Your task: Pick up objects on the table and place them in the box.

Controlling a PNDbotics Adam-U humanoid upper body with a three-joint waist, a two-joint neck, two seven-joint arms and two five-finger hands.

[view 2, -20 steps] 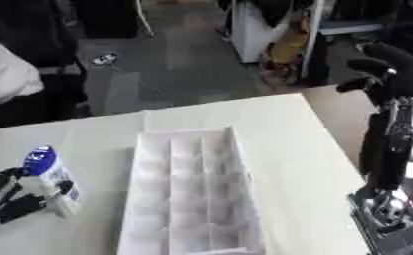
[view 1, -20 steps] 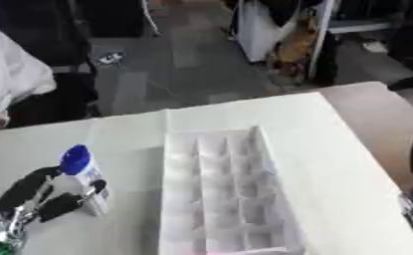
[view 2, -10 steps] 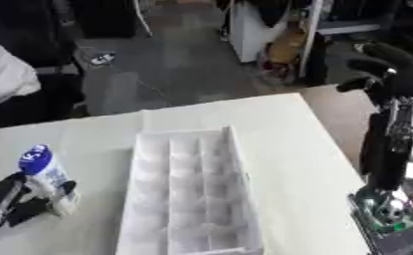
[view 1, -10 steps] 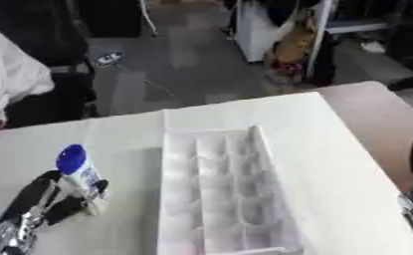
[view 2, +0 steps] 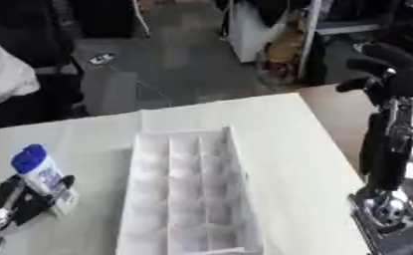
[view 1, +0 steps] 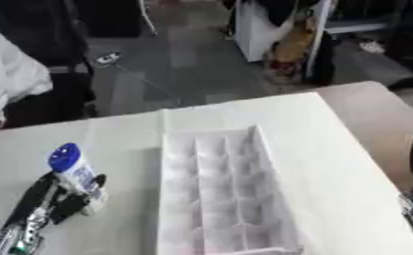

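Lower left of frame: left hand (view 1: pixel 49 206) curled around the white bottle (view 1: pixel 79 179), blue cap up, beside the box (view 1: pixel 214 194). We judge it light, rigid, slick; hold mid-body. Right hand (view 2: pixel 388 67) raised, fingers curled, empty.

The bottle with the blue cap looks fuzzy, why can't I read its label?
Left eye view: the whole picture is soft, so the bottle in the left robot hand shows only blue and white smudges. Right eye view: equally blurred; the box dividers fade into pale white, and the raised right robot hand is a dark shape.
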